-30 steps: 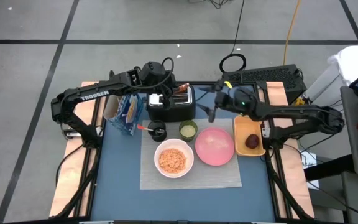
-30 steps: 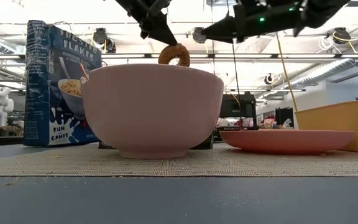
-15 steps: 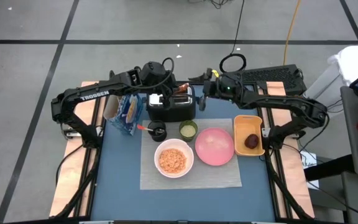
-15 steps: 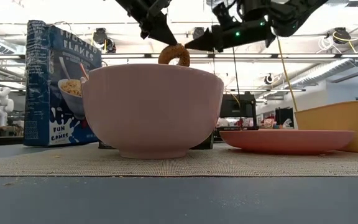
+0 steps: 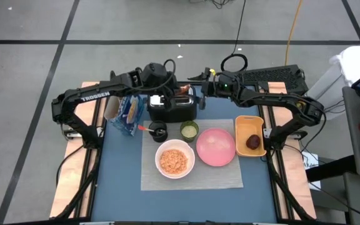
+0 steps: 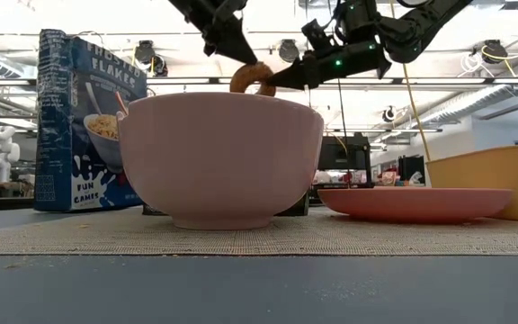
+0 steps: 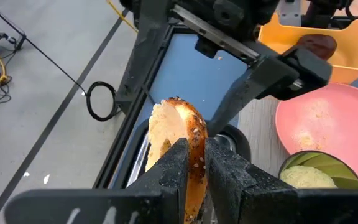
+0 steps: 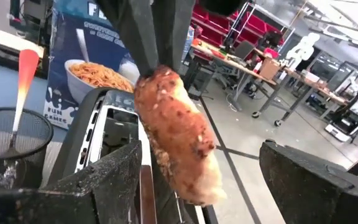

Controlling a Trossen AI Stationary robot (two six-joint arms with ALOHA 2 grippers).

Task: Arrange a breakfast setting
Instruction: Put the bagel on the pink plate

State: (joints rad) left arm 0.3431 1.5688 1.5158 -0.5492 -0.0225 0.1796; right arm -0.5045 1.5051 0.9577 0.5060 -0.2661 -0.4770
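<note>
Two claws meet above your toaster [image 5: 171, 106]: your left claw [image 7: 192, 163] pinches a seeded bagel half [image 7: 178, 134], and your right claw [image 8: 197, 171] stands wide around it, behind the white round bowl [image 5: 174, 159].

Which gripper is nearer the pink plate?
Right. The right gripper is open around the bagel half above the toaster, beyond the pink plate. The left gripper, shut on that bagel, sits slightly farther away.
</note>
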